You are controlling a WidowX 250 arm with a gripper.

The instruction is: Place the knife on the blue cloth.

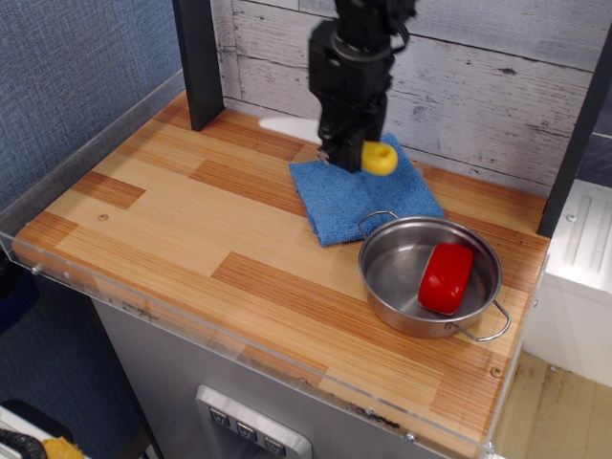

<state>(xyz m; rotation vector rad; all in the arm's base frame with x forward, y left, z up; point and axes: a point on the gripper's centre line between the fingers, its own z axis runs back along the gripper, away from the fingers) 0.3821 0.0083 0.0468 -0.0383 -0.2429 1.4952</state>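
Note:
My black gripper point(346, 153) hangs above the back left part of the blue cloth point(368, 196), which lies flat on the wooden counter at the back middle. It is shut on the knife point(381, 158): the yellow handle sticks out to the right of the fingers and the white blade point(292, 125) sticks out to the left, held level a little above the cloth. The middle of the knife is hidden by the gripper.
A steel pan point(384, 271) with two wire handles stands right in front of the cloth and holds a red block point(446, 278). A dark post point(200, 62) stands at the back left. A clear plastic rim runs along the counter's front and left edges.

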